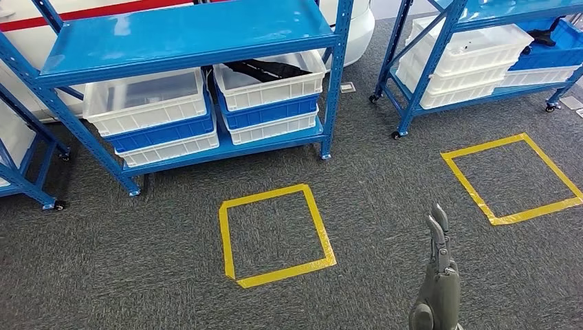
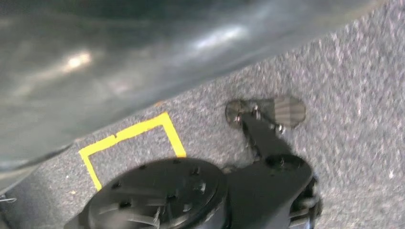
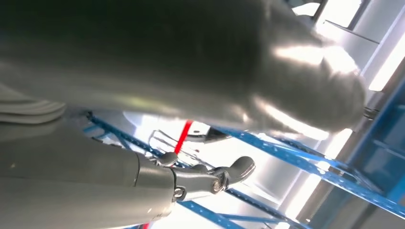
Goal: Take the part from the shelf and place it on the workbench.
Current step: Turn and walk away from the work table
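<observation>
your right hand is raised and empty, fingers straight and apart, so expect the black part in the far white bin to be stiff and light; take it mid-body.

Glossy blue metal shelf; translucent plastic bins; rough grey carpet.

- The right hand is cut off by the head view's lower edge; its fingers are seen extended, nothing between them.
- A dark part in the upper white bin is half hidden by the shelf above; its shape cannot be told.
- The right wrist view is blurred, and the thumb is smeared.
</observation>
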`<action>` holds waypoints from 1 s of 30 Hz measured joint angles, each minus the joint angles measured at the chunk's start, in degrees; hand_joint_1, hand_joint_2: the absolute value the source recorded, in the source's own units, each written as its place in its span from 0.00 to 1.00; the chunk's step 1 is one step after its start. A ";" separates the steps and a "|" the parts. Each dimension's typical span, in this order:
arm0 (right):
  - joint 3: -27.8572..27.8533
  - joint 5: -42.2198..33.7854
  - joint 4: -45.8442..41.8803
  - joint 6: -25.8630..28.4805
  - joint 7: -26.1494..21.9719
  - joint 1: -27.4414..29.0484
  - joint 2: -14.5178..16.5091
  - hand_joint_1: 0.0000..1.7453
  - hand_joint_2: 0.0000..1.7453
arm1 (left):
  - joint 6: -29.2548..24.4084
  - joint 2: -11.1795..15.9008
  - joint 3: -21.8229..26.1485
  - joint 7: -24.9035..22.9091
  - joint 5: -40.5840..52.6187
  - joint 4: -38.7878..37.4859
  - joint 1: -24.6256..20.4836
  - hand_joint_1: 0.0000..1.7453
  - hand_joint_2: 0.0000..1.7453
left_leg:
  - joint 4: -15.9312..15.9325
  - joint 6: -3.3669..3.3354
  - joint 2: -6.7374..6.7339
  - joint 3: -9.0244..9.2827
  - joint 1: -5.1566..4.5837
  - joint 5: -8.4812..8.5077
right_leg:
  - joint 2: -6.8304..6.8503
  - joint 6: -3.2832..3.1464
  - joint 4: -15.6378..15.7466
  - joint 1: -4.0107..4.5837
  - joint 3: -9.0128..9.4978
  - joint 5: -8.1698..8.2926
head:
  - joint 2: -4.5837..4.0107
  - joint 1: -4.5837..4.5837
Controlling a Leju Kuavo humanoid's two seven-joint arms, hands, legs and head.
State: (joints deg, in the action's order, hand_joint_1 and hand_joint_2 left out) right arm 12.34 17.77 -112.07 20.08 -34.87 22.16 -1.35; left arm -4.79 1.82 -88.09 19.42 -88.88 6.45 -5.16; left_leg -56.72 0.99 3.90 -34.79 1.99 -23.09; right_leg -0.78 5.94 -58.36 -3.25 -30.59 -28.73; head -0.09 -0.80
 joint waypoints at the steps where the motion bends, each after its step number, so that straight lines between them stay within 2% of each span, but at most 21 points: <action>1: 0.03 0.00 0.05 0.01 0.05 0.00 -0.02 0.00 0.00 | 0.02 0.05 -0.01 -0.13 -0.01 -0.04 0.02 0.00 0.00 | -0.39 0.54 0.03 -0.04 -0.12 -0.37 | -0.08 -0.77 0.28 0.08 0.16 0.10 | 0.00 0.07; 3: 0.10 0.00 0.09 0.01 0.10 0.04 -0.05 0.00 0.00 | 0.05 -0.07 -0.02 -0.33 -0.01 -0.04 0.05 0.00 0.00 | -0.47 1.06 0.12 0.19 -0.02 -0.72 | -0.05 -2.77 -0.23 0.32 0.05 0.14 | 0.00 0.54; 5: 0.19 0.01 0.12 0.01 0.10 0.04 -0.03 0.00 0.00 | 0.07 -0.12 -0.02 -0.41 -0.01 -0.04 0.09 0.00 0.00 | -1.94 1.12 -0.86 -0.23 0.29 -1.65 | 0.27 -3.70 -0.23 0.52 0.41 0.32 | 0.00 0.87; 6: 0.23 0.02 0.12 0.01 0.09 0.05 -0.02 0.00 0.00 | 0.08 -0.13 -0.02 -0.42 -0.01 -0.04 0.06 0.00 0.00 | -4.21 1.08 -1.67 -1.21 0.33 -2.93 | 0.46 -3.97 -0.21 0.65 0.60 0.41 | 0.00 0.93; 8: 0.25 0.02 0.12 0.01 0.09 0.12 -0.01 0.00 0.00 | 0.09 -0.15 -0.02 -0.43 -0.01 -0.04 -0.02 0.00 0.00 | -12.17 0.85 -3.09 -4.99 0.13 -6.74 | 0.82 -4.30 -0.21 1.16 0.66 0.36 | 0.00 1.05; 9: 0.26 0.02 0.12 0.01 0.09 0.13 -0.02 0.00 0.00 | 0.09 -0.15 -0.02 -0.43 -0.01 -0.04 -0.03 0.00 0.00 | -15.98 0.71 -3.31 -6.95 0.05 -8.10 | 0.99 -4.45 -0.22 1.44 0.69 0.25 | 0.00 1.07; 10: 0.26 0.02 0.12 0.01 0.09 0.12 -0.01 0.00 0.00 | 0.09 -0.16 -0.02 -0.43 -0.02 -0.04 0.01 0.00 0.00 | -18.33 0.43 -3.40 -8.25 -0.07 -8.56 | 1.14 -4.64 -0.22 1.73 0.79 0.12 | 0.00 1.06; 11: 0.27 0.02 0.12 0.01 0.09 0.12 -0.01 0.00 0.00 | 0.09 -0.16 -0.02 -0.43 -0.02 -0.04 0.04 0.00 0.00 | -18.14 -0.01 -3.41 -8.33 -0.28 -7.73 | 1.28 -4.86 -0.22 1.97 0.98 -0.05 | 0.00 1.06; 12: 0.27 0.02 0.12 0.01 0.09 0.11 -0.01 0.00 0.00 | 0.09 -0.17 -0.02 -0.43 -0.02 -0.04 0.07 0.00 0.00 | -15.85 -0.57 -3.42 -7.37 -0.58 -6.05 | 1.38 -5.04 -0.22 2.16 1.25 -0.25 | 0.00 1.05; 13: 0.28 0.02 0.12 0.01 0.09 0.10 -0.01 0.00 0.00 | 0.09 -0.16 -0.02 -0.43 -0.02 -0.04 0.08 0.00 0.00 | -12.02 -1.28 -3.50 -5.59 -0.99 -3.88 | 1.46 -5.15 -0.22 2.28 1.57 -0.48 | 0.00 1.04; 14: 0.30 0.02 0.12 0.01 0.09 0.10 -0.01 0.00 0.00 | 0.07 -0.12 -0.02 -0.43 -0.02 -0.05 0.07 0.00 0.00 | -8.21 -1.87 -3.69 -3.74 -1.49 -2.32 | 1.51 -5.13 -0.22 2.48 1.73 -0.76 | 0.00 1.04; 16: 0.32 0.01 0.12 0.01 0.09 0.10 0.00 0.00 0.00 | 0.03 -0.06 -0.02 -0.42 -0.03 -0.06 -0.01 0.00 0.00 | -3.80 -2.41 -4.09 -1.56 -2.27 -1.19 | 1.57 -4.71 -0.17 2.71 1.78 -1.29 | 0.00 1.01; 18: 0.32 -0.03 0.12 0.01 0.09 0.08 0.00 0.00 0.00 | 0.01 -0.07 -0.02 -0.40 -0.03 -0.07 -0.08 0.00 0.00 | -3.12 -2.41 -4.06 -1.26 -2.66 -1.55 | 1.75 -4.15 0.20 2.68 1.89 -1.61 | 0.00 1.04; 20: 0.32 -0.09 0.10 0.02 0.09 0.05 -0.01 0.00 0.00 | 0.01 -0.17 -0.03 -0.39 -0.03 -0.06 -0.05 0.00 0.00 | -2.28 -2.65 -3.75 -0.70 -2.47 -1.48 | 1.80 -3.78 -0.34 2.63 1.92 -2.20 | 0.00 1.01; 22: 0.33 -0.15 0.10 0.06 0.11 0.01 -0.04 0.00 0.00 | -0.01 -0.24 -0.04 -0.37 -0.02 -0.05 -0.10 0.00 0.00 | -1.59 -3.03 -3.52 -0.10 -2.20 -1.46 | 1.51 -3.95 -4.99 2.66 -0.42 -4.25 | 0.00 0.87; 24: 0.38 -0.23 0.15 0.07 0.13 0.06 -0.07 0.00 0.00 | -0.02 -0.23 -0.04 -0.36 -0.03 -0.06 -0.18 0.00 0.00 | -1.54 -3.39 -3.31 0.11 -2.34 -1.77 | 1.18 -4.23 -12.73 2.63 -5.23 -6.85 | 0.00 0.81; 25: 0.40 -0.28 0.20 0.07 0.14 0.09 -0.07 0.00 0.00 | -0.03 -0.24 -0.04 -0.36 -0.03 -0.06 -0.17 0.00 0.00 | -1.55 -3.47 -3.16 0.27 -2.39 -1.98 | 1.10 -4.05 -15.39 2.61 -7.26 -7.26 | 0.00 0.84; 26: 0.40 -0.32 0.24 0.07 0.14 0.11 -0.08 0.00 0.00 | -0.02 -0.26 -0.04 -0.37 -0.03 -0.06 -0.14 0.00 0.00 | -1.56 -3.48 -2.99 0.55 -2.41 -2.23 | 1.04 -3.57 -15.91 2.60 -8.30 -6.58 | 0.00 0.82; 27: 0.41 -0.34 0.27 0.07 0.14 0.11 -0.09 0.00 0.00 | -0.02 -0.31 -0.04 -0.37 -0.03 -0.05 -0.12 0.00 0.00 | -1.56 -3.41 -2.81 0.92 -2.40 -2.49 | 1.03 -2.94 -14.14 2.58 -8.15 -4.95 | 0.00 0.80; 29: 0.43 -0.33 0.29 0.07 0.14 0.09 -0.09 0.00 0.00 | -0.02 -0.43 -0.04 -0.37 -0.03 -0.04 -0.13 0.00 0.00 | -1.61 -3.05 -2.45 1.78 -2.45 -3.11 | 1.01 -1.93 -6.28 2.54 -5.46 -0.51 | 0.00 0.75; 30: 0.44 -0.33 0.29 0.07 0.14 0.09 -0.08 0.00 0.00 | -0.02 -0.47 -0.04 -0.37 -0.03 -0.04 -0.14 0.00 0.00 | -1.68 -2.81 -2.30 2.06 -2.59 -3.47 | 0.98 -1.99 -3.00 2.52 -4.09 1.08 | 0.00 0.76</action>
State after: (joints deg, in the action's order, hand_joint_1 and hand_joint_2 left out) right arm 12.78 17.44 -111.78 20.15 -34.73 22.26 -1.44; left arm -4.81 1.35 -88.13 19.05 -88.91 6.40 -5.30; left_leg -58.40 -1.82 1.60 -32.74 -0.60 -26.57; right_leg 0.19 3.96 -61.36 -0.73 -34.68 -27.65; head -0.09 -0.04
